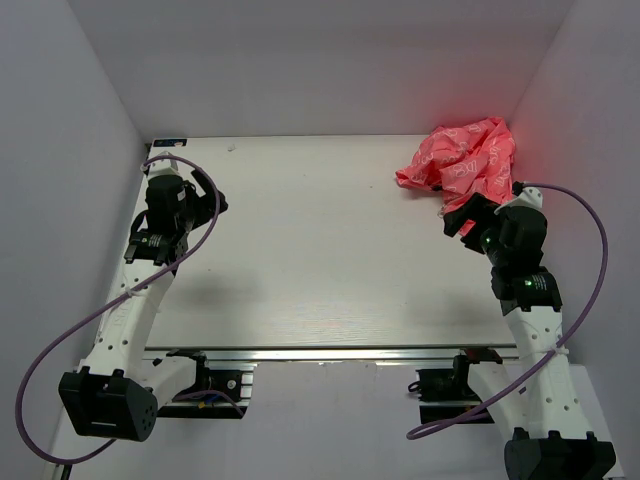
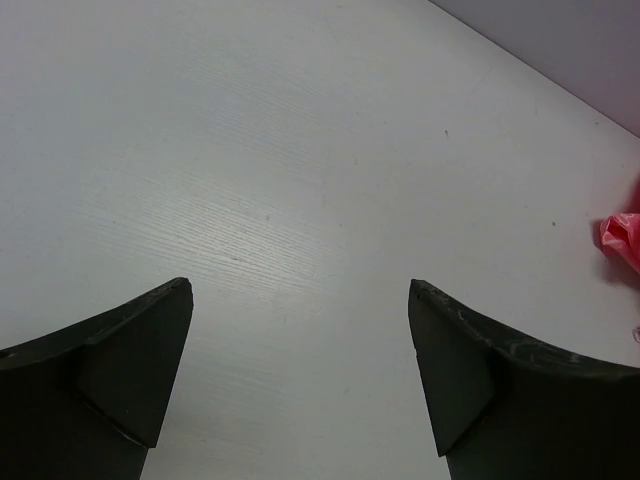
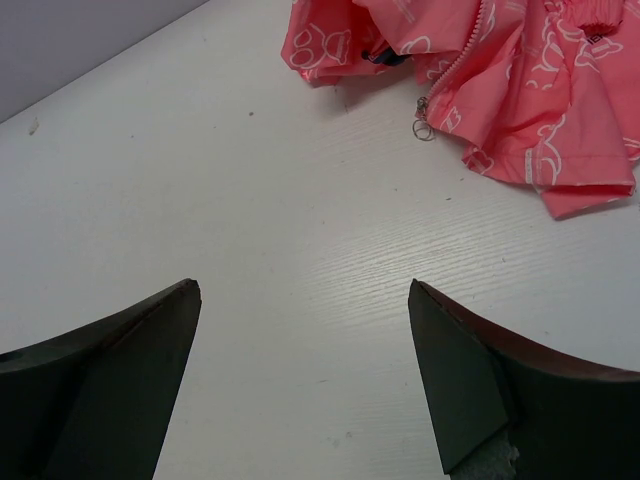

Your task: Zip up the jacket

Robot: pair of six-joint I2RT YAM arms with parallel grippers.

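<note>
Right gripper (image 3: pixel 303 300) and left gripper (image 2: pixel 300 295) gape empty; approach stage, jacket (image 1: pixel 465 155) bunched upper right, unzipped; next: flatten it, find zipper pull (image 3: pixel 422 108)

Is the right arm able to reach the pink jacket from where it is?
Probably yes. The right hand is open and close to the jacket, with only bare table between them.

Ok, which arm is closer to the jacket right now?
The right arm: its open jaws sit just short of the crumpled pink jacket in the far right corner. The left arm is across the table, by the left edge.
</note>
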